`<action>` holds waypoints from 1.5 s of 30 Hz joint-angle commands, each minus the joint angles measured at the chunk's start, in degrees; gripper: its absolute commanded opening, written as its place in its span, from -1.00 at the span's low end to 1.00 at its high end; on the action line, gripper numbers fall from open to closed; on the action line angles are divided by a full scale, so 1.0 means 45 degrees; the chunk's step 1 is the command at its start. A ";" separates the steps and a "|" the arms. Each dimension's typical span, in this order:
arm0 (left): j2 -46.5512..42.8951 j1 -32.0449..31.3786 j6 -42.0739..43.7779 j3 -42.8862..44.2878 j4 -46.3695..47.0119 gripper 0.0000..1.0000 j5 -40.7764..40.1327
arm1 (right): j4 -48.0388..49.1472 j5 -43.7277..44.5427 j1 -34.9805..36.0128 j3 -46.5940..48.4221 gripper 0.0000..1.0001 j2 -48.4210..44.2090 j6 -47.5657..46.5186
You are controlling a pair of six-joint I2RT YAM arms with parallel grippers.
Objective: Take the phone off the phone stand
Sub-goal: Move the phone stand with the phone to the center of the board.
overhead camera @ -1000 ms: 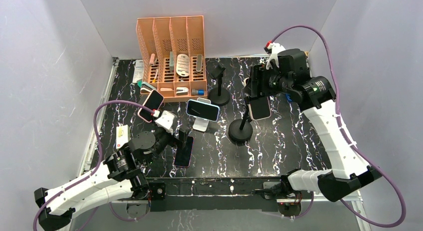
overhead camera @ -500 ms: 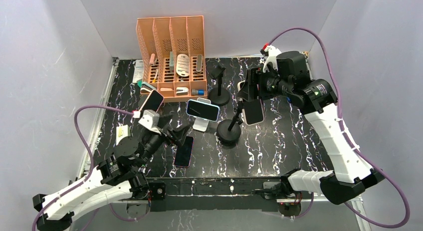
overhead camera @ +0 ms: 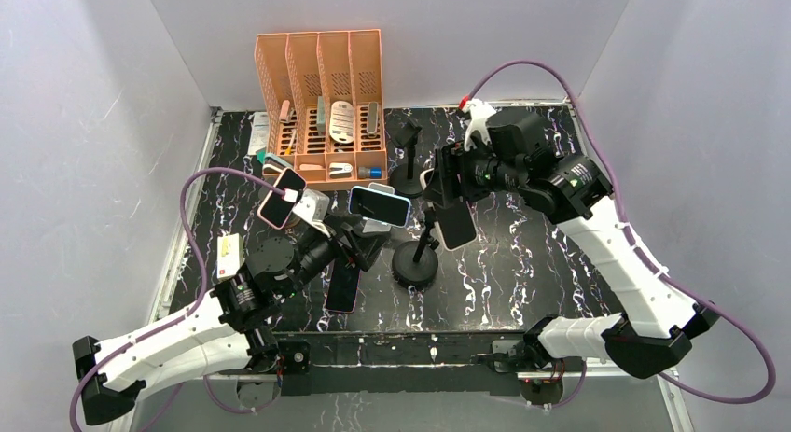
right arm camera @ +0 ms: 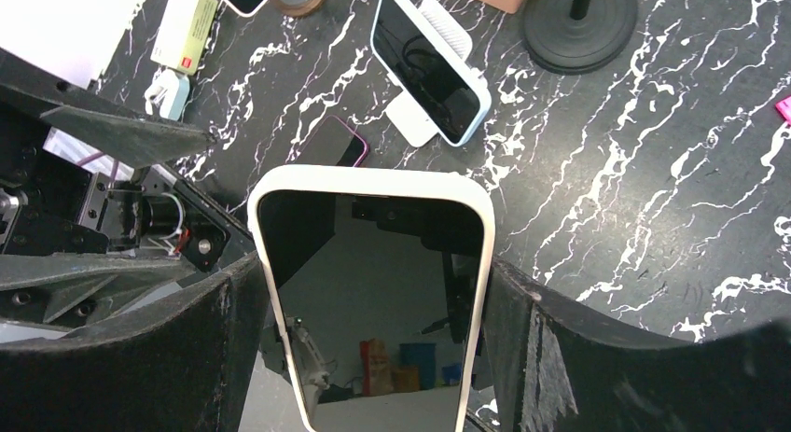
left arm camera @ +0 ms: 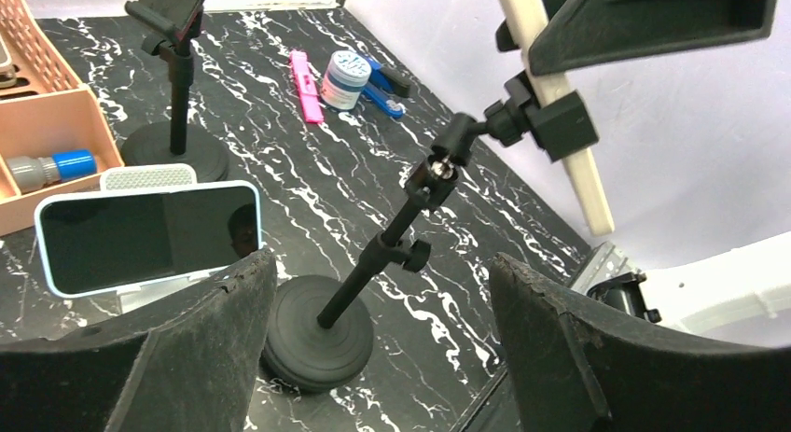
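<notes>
Clamping the phone (overhead camera: 457, 225) by both long edges with right gripper (right arm camera: 373, 273), raised above the table (overhead camera: 532, 259); left gripper (left arm camera: 382, 259) spread wide and empty, either side of the leaning phone stand (left arm camera: 396, 225).
Crowded by blue-cased phone (overhead camera: 379, 205) on white rest (left arm camera: 149, 177), flat phone (overhead camera: 343, 285), second stand (overhead camera: 409, 166). Cradle (left arm camera: 555, 124) hidden from above behind the phone. White case, dark reflective screen.

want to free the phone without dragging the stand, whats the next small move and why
Probably ease the left gripper forward and close it on the stand, low on its pole. The right gripper grips the phone, which still sits in the clamp. The left jaws are open with the pole ahead between them, so bracing it should let the phone pull free.
</notes>
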 commanded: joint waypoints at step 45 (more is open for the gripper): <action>0.1343 -0.0015 -0.2464 0.0686 0.2226 0.59 0.1825 | 0.1871 0.1720 0.1759 -0.0074 0.89 0.0877 0.1059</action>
